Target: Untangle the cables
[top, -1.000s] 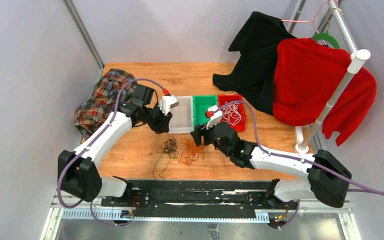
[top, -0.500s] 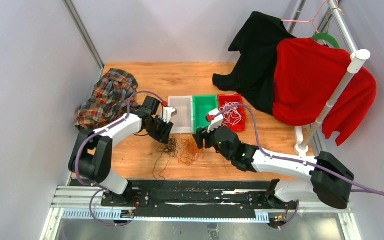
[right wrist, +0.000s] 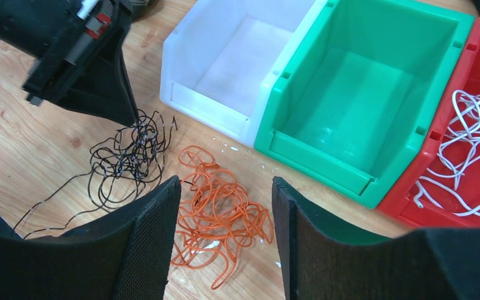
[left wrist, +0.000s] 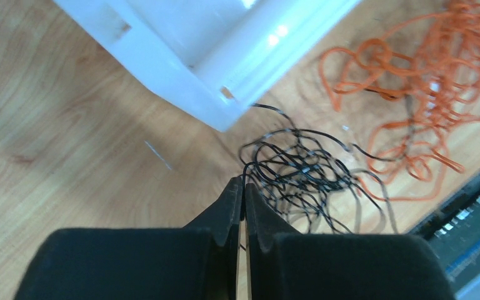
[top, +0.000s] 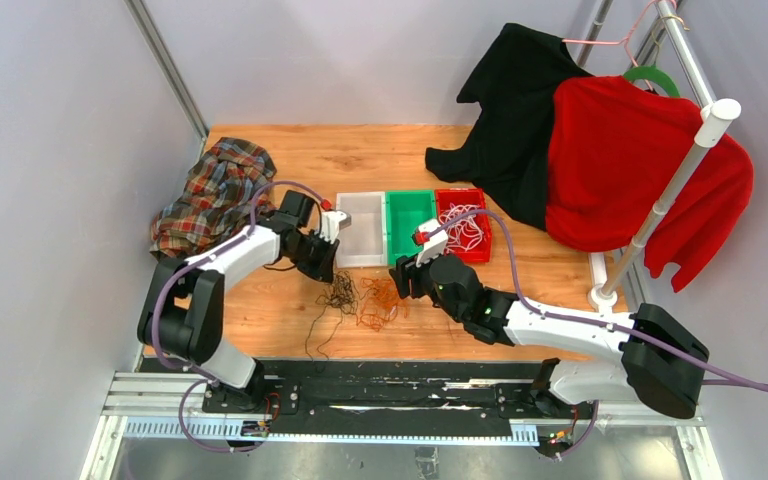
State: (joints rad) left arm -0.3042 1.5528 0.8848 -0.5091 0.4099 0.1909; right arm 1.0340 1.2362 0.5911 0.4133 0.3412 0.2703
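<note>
Cables, three tangles. Black cable (right wrist: 131,156): loose knot on the table (right wrist: 25,144), just in front of a corner of the white bin (right wrist: 206,109); left gripper (left wrist: 243,185) pinched together on a strand at its edge. Orange cable (right wrist: 219,219): heap just beside the black one, under the right gripper (right wrist: 225,184), whose fingers stand apart and hold nothing. White cable (right wrist: 475,125): loops lying inside the red bin (right wrist: 406,206), next to the green bin (right wrist: 325,156).
</note>
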